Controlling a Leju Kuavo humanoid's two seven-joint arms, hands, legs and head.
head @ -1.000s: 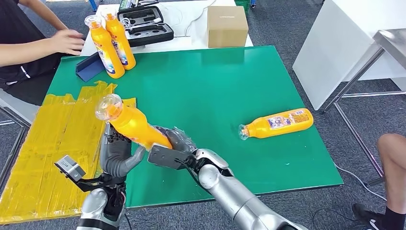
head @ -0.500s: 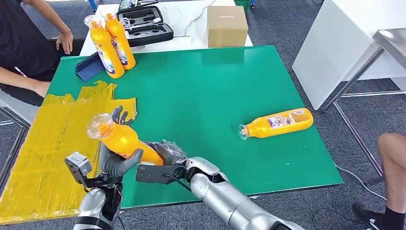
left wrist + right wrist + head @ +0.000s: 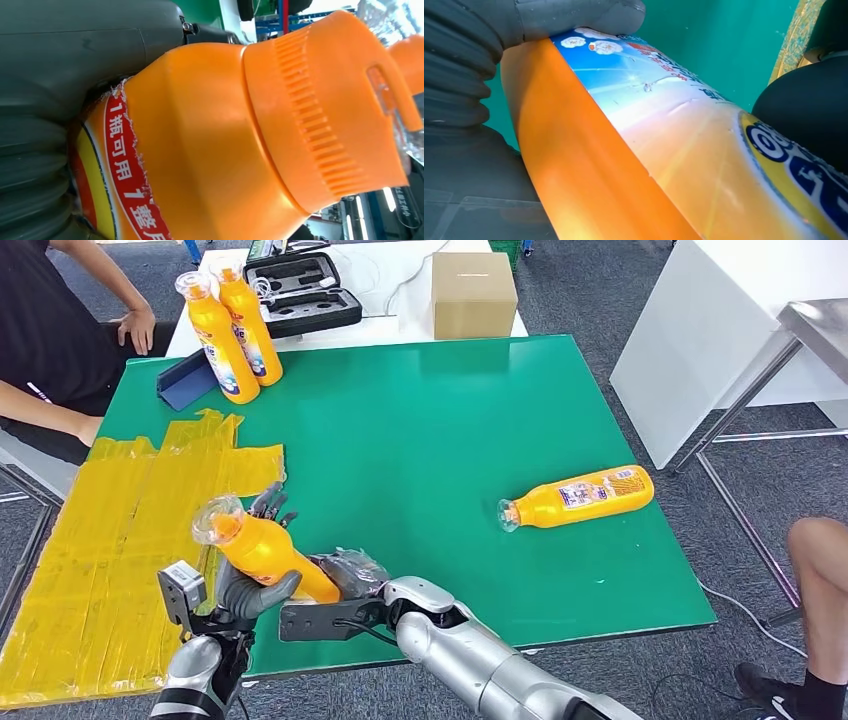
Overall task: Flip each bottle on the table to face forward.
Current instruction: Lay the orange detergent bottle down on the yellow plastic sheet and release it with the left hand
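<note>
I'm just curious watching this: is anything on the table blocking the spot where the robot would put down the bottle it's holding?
Nothing visible does. The held bottle is gripped by the left hand and right hand over bare green table; the lying bottle is well off to the right.

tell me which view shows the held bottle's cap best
The left wrist view: the bottle's ribbed orange cap shows close up. The head view shows it small, under clear wrap. The right wrist view shows the label side, not the cap.

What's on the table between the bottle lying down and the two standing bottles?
Nothing: the head view shows bare green table between the lying bottle and standing bottles.
</note>
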